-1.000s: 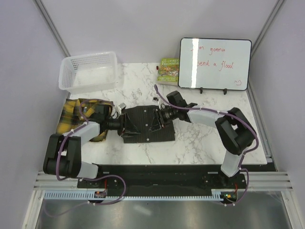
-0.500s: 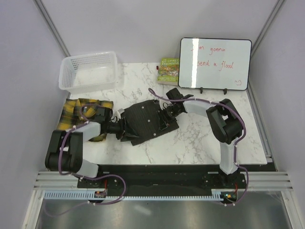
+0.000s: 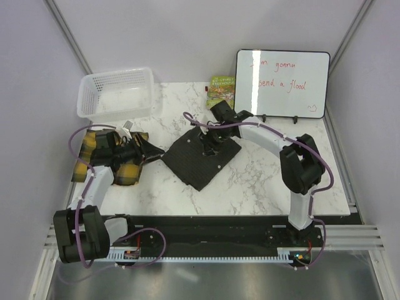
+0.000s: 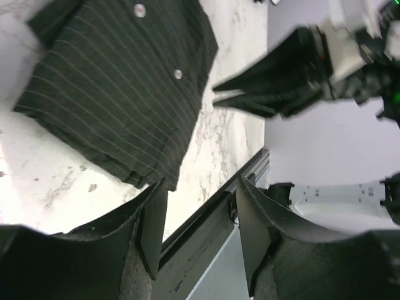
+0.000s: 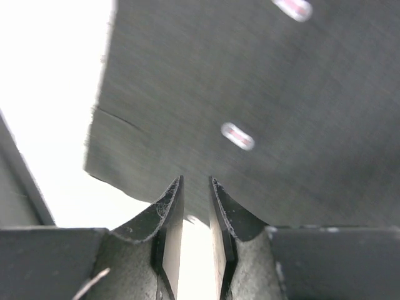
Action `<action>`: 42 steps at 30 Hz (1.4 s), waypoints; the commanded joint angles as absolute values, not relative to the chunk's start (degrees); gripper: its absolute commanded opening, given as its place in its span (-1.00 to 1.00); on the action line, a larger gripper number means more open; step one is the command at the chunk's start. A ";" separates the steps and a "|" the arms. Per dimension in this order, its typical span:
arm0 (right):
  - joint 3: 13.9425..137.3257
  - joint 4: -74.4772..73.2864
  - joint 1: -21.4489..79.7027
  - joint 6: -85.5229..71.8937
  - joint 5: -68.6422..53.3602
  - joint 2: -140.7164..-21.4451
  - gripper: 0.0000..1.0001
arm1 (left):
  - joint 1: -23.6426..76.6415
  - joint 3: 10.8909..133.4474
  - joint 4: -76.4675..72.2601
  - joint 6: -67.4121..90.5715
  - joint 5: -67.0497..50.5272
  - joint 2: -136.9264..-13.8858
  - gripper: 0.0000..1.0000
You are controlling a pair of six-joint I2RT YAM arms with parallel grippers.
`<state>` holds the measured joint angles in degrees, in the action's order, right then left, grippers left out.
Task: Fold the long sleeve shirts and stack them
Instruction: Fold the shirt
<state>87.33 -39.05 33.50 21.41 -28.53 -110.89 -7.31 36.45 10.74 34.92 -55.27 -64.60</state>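
Observation:
The dark pinstriped shirt (image 3: 201, 161) lies folded on the marble table, turned like a diamond; it also fills the upper left of the left wrist view (image 4: 119, 81). My right gripper (image 3: 211, 141) sits above its middle. Its narrow jaws (image 5: 195, 181) are slightly open above the cloth, with nothing between the tips. My left gripper (image 3: 152, 149) hangs open to the left of the dark shirt and clear of it, with nothing between its fingers (image 4: 200, 187). The yellow-and-black plaid shirt (image 3: 125, 175) lies bunched under the left arm at the table's left side.
A white mesh basket (image 3: 115, 94) stands at the back left. A whiteboard (image 3: 281, 83) and a green packet (image 3: 221, 92) are at the back right. The black rail of the table's near edge (image 4: 212, 231) runs under the left gripper.
The dark shirt has swung round into a diamond and shifted toward the back right with the right gripper. My left gripper let go of it, opened wider and drew back left over the plaid shirt.

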 commanded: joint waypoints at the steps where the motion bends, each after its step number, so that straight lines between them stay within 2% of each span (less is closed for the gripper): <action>1: 87.54 -34.63 39.37 9.84 -38.59 -114.42 -0.41 | -8.70 39.45 9.32 32.70 -50.28 -68.55 0.11; 5: 86.39 -36.29 41.04 14.40 -37.62 -119.08 -0.42 | -10.45 40.69 9.32 30.41 -49.83 -70.66 0.15; 9: 86.67 -49.19 40.96 26.95 -36.31 -123.66 -0.46 | -10.90 40.26 9.58 28.83 -48.08 -71.10 0.16; 11: 81.08 -55.53 40.96 37.41 -32.63 -121.91 -0.49 | -10.90 39.20 9.58 28.92 -47.64 -71.19 0.15; 12: 78.43 -57.63 40.78 41.53 -27.13 -118.68 -0.49 | -10.90 38.76 9.58 29.00 -47.29 -71.19 0.15; 14: 71.67 -57.92 37.64 49.46 -23.48 -114.45 -0.51 | -9.76 37.27 9.32 29.09 -45.10 -71.63 0.15; 17: 73.28 -61.95 32.46 55.89 -23.46 -109.43 -0.47 | -6.70 35.69 6.87 29.09 -44.73 -74.78 0.20; 19: 77.24 -67.22 30.42 57.82 -28.45 -108.28 -0.42 | -4.32 35.42 5.63 29.35 -44.65 -76.72 0.27; 23: 86.64 -68.82 26.99 51.71 -36.64 -108.98 -0.29 | 3.14 35.07 0.71 33.04 -44.74 -82.08 0.38; 28: 88.77 -62.86 26.45 40.37 -40.78 -112.06 -0.22 | 8.16 30.51 -11.15 42.62 -45.62 -85.87 0.49; 33: 86.31 -55.30 26.81 32.27 -39.73 -115.04 -0.24 | 11.69 27.07 -20.38 48.42 -44.47 -89.55 0.51; 42: 85.17 -50.45 27.69 29.88 -35.69 -118.74 -0.26 | 15.55 30.06 -27.16 50.71 -45.88 -100.01 0.45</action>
<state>85.45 -54.00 27.14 31.99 -36.60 -118.15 13.47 29.36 -21.65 48.51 -48.25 -96.09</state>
